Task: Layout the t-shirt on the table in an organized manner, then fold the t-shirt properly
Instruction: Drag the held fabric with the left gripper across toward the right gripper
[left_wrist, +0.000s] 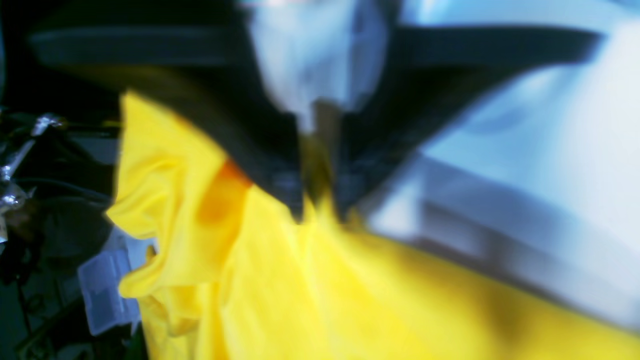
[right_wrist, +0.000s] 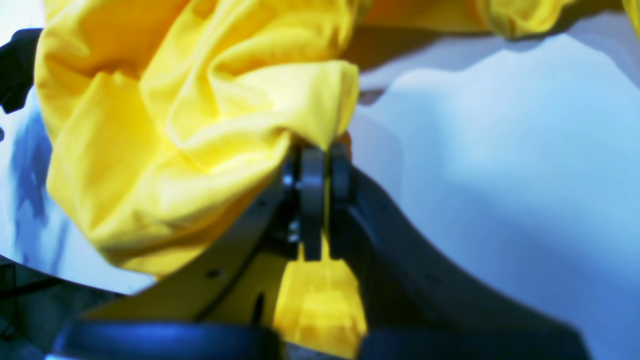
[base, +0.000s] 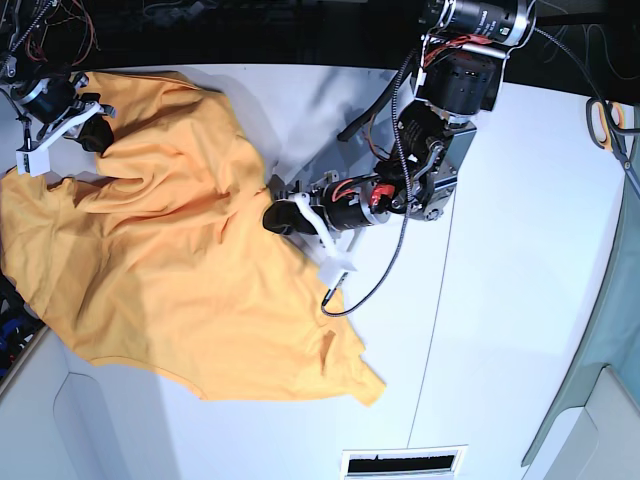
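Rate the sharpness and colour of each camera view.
Left wrist: heavily smeared, the left tool and the t-shirt have no crisp edges, and the table has a blue tint. Right wrist: sharper, soft at the edges, the right tool clamped on saturated yellow cloth, blue shadows on the table. Base: crisp and evenly lit, with the shirt looking orange.

- T-shirt: soft orange-yellow cloth, matt, creased and rumpled.
- Table: smooth white surface, matt.
- Right gripper: dark, smooth plastic-looking fingers with a faint sheen.
- Left gripper: dark; finish blurred.
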